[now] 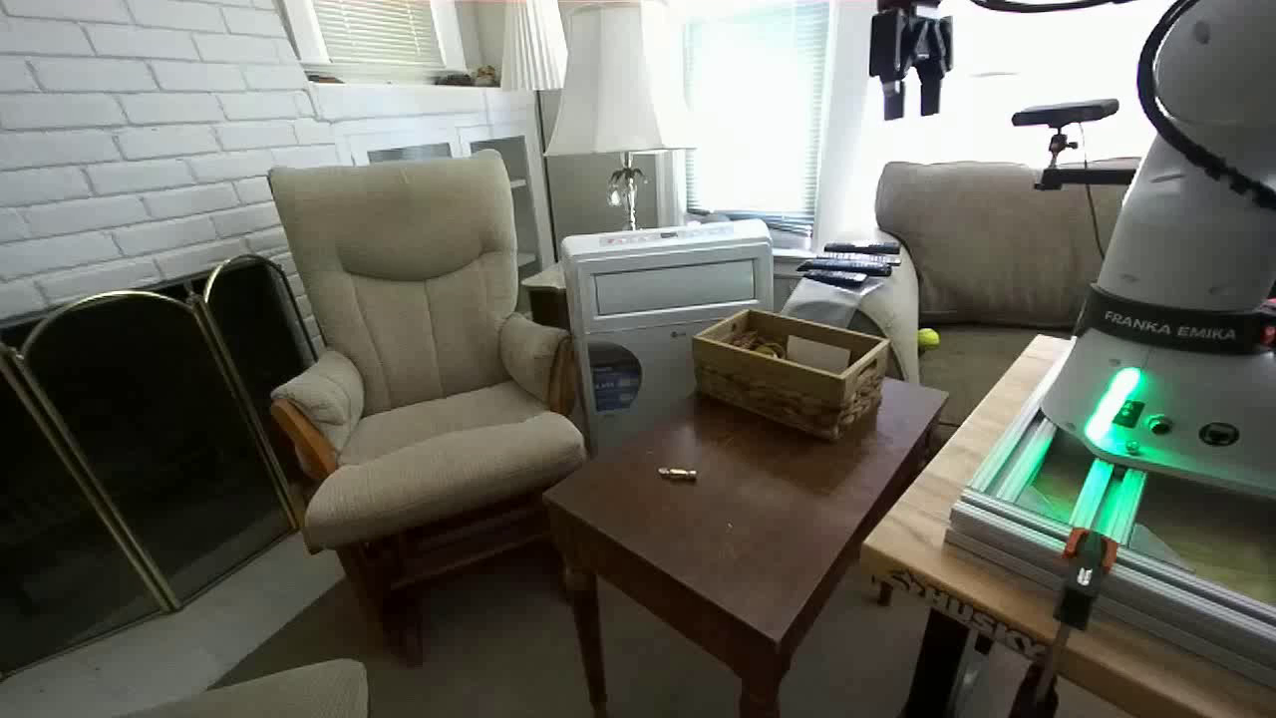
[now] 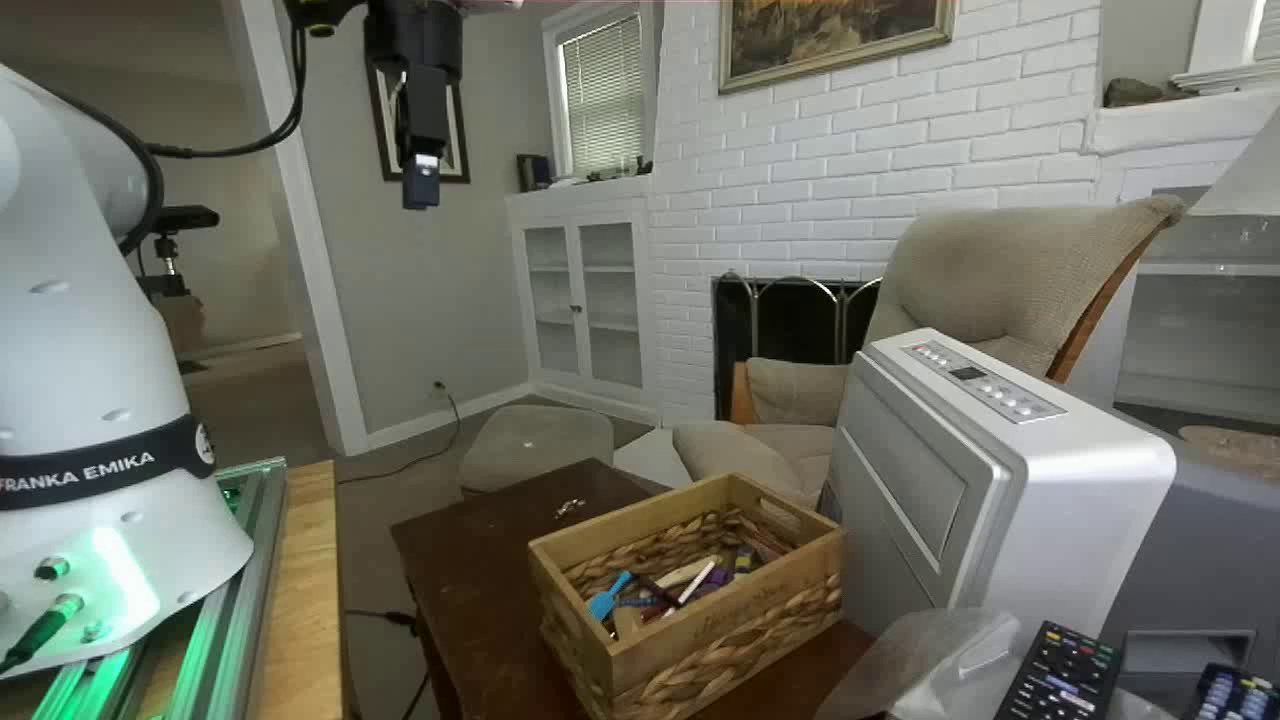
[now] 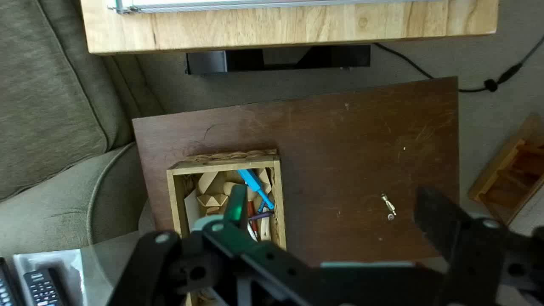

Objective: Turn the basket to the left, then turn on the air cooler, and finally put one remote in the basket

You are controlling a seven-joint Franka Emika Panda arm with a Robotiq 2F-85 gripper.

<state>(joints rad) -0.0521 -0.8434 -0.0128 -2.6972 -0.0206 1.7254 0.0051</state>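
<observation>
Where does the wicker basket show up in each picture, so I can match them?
In an exterior view: the basket, right of centre, about mid-height.
In an exterior view: the basket, at the bottom, just right of centre.
Wrist view: the basket, lower left of centre, partly hidden by the gripper.
Shared landmark: the dark brown table it stands on.

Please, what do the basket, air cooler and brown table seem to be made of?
The basket: matte wood and probably plant fibre, given flat boards and woven strands.
The air cooler: likely satin plastic, given smooth, rounded corners.
The brown table: likely stained wood, faint sheen, given its scratched top.
</observation>
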